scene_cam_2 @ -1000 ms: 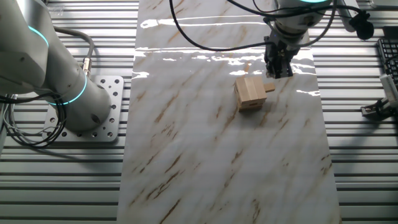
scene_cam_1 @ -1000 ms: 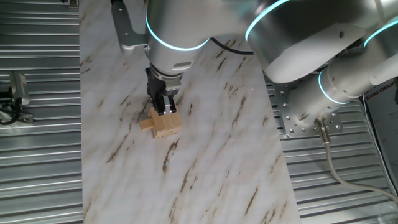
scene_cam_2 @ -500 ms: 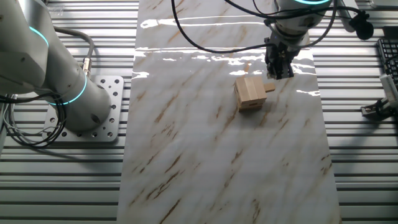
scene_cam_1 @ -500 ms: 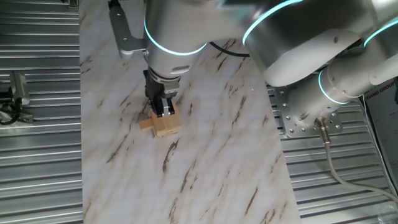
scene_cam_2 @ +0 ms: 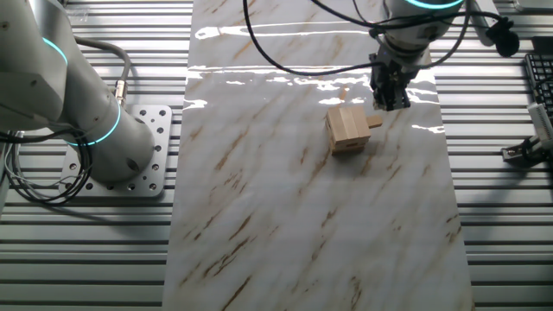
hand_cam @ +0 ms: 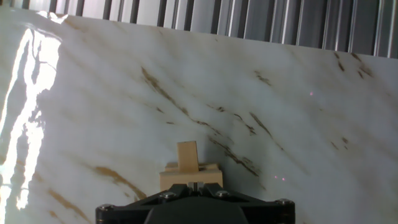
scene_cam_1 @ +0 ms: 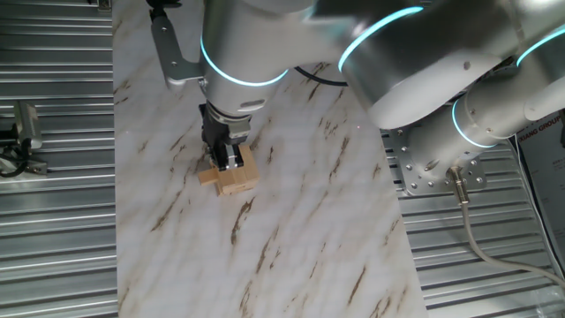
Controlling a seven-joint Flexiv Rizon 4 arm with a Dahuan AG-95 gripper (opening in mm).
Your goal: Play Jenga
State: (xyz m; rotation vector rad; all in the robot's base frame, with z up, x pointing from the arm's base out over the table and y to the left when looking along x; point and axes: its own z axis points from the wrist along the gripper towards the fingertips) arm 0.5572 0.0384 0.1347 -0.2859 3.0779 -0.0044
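The Jenga stack (scene_cam_1: 237, 177) is a small, low pile of light tan wooden blocks on the marble table. One block (scene_cam_1: 208, 176) sticks out from its side. It also shows in the other fixed view (scene_cam_2: 347, 128), where the same block (scene_cam_2: 374, 122) juts out to the right. My gripper (scene_cam_1: 225, 155) hangs well above the stack's top edge on the side of that block, with the jaws together and nothing between them. In the hand view the stack (hand_cam: 191, 176) sits right under the fingertips (hand_cam: 194, 185), and the jutting block (hand_cam: 188, 155) points away.
The marble tabletop (scene_cam_2: 285, 216) is bordered by ribbed metal on both sides. The arm's base and bolt plate (scene_cam_2: 130, 155) stand to the left in the other fixed view. A dark tool (scene_cam_2: 527, 149) lies off the table's right edge.
My gripper has shifted a little sideways over the stack, toward the side where the block juts out. The stack has not moved.
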